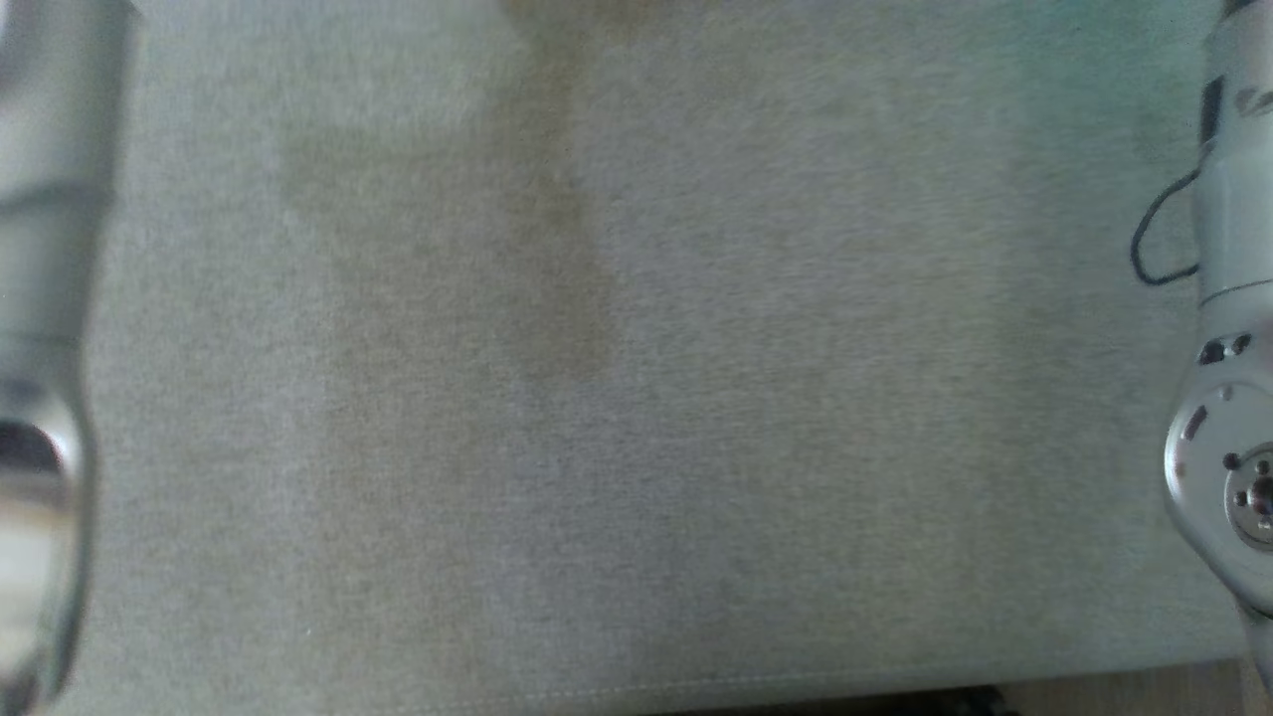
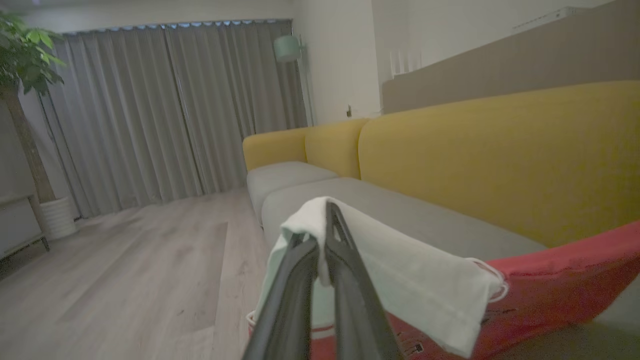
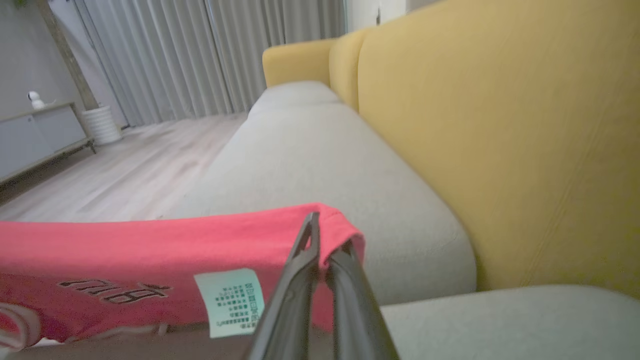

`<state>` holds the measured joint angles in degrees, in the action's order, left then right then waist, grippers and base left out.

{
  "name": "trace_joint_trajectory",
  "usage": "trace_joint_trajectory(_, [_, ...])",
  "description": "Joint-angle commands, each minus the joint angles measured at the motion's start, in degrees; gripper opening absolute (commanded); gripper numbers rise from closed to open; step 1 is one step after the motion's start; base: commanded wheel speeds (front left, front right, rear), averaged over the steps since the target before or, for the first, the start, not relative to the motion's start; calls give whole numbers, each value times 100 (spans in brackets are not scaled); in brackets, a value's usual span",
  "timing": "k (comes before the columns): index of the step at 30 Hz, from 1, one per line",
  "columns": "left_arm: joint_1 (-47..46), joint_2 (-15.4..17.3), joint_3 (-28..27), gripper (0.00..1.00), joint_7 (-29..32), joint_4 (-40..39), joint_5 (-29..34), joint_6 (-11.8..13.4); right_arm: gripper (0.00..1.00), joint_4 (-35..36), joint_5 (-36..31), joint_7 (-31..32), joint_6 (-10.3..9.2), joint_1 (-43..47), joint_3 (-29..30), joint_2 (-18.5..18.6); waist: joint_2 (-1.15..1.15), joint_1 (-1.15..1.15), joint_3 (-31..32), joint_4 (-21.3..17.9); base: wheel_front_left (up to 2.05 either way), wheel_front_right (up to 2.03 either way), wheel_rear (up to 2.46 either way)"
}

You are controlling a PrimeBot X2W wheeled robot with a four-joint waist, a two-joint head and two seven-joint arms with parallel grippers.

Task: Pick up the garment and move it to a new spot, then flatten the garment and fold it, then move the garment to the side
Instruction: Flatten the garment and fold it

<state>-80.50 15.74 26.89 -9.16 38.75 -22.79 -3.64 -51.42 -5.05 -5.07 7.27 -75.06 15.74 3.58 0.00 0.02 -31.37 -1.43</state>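
Note:
The garment is red with a white part and dark print. In the left wrist view my left gripper [image 2: 324, 235] is shut on its white end [image 2: 400, 280], and the red body [image 2: 560, 285] stretches away to the right above the grey seat. In the right wrist view my right gripper [image 3: 320, 240] is shut on the garment's red hem [image 3: 200, 240], which runs off to the left, a pale care label [image 3: 230, 300] hanging from it. The head view looks down on the grey seat cushion [image 1: 636, 378], with my pale forearms at its left edge [image 1: 50, 348] and right edge [image 1: 1228, 328].
Behind the seat rises a yellow sofa backrest [image 2: 500, 160]. The cushion's front seam [image 1: 636, 691] runs along the bottom of the head view. Wood floor [image 2: 125, 270], grey curtains [image 2: 165, 110], a potted tree [image 2: 30, 125] and a low cabinet [image 3: 40, 135] lie beyond the sofa's end.

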Motion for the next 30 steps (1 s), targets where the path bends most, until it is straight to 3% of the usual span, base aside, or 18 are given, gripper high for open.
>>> trace_joint_trajectory(1, [-40,176,-49,0,-117,-100,-57,-53,0,25,-44,-169,22,-97,-7,-70,0,-2,-355,222,0,0,0])
trace_joint_trajectory(9, [1035,167,-222,0,-530,-345,-482,-221,0,-777,241,-851,22,135,-195,-70,0,-2,-279,256,0,0,0])
trace_joint_trajectory(18, [2867,345,-560,0,-578,-1410,-886,-171,0,-523,1290,-988,22,1185,-587,-70,0,-2,457,180,0,0,0])
trace_joint_trajectory(21, [3788,428,-656,0,-581,-1917,-1000,-63,0,-148,1678,-990,22,1876,-845,-70,0,-2,889,131,0,0,0])
trace_joint_trajectory(22, [4419,500,-679,0,-581,-2263,-1019,53,0,76,1941,-991,22,2352,-1038,-70,0,-2,1192,98,0,0,0])
trace_joint_trajectory(30, [6917,584,-829,0,-564,-3687,-1241,839,0,932,2718,-992,22,4266,-1415,-70,0,-2,2374,-8,0,0,0])
